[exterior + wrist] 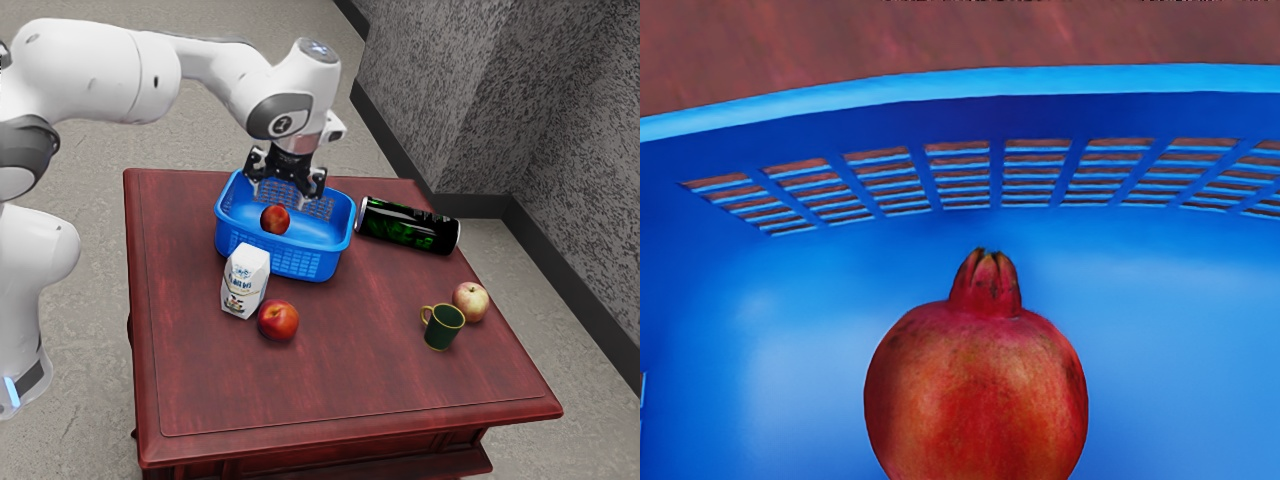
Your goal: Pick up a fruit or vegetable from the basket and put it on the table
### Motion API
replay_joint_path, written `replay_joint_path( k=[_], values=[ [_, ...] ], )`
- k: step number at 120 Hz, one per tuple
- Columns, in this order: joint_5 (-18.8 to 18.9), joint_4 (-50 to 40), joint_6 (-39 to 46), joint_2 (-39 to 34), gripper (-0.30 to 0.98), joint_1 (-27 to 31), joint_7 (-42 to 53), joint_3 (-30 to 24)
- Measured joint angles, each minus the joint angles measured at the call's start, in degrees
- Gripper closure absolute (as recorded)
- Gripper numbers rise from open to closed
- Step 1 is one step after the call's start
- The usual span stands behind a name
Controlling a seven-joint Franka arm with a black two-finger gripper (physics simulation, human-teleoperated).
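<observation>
With its fingers spread, the end effector [279, 200] was positioned above the blue basket [300, 262], upper centre of the exterior view; the pomegranate [275, 219] lay inside, below the fingertips, so the approach apparently required a mainly downward stroke.

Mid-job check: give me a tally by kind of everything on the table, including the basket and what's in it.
Fruit: 3 (pomegranate in the basket, red fruit, pale reddish fruit)
Basket: 1
Carton: 1
Can: 1
Mug: 1
Total: 7
</observation>
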Motion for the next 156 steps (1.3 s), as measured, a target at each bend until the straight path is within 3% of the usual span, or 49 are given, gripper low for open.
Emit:
replay_joint_path(
  k=[101, 156],
  values=[
    [1.1, -4.3, 8.5, 4.5, 0.03, 1.0, -2.1, -2.3],
    [2.6, -5.0, 13.6, 6.0, 0.04, 6.5, -2.5, -8.2]
  ],
)
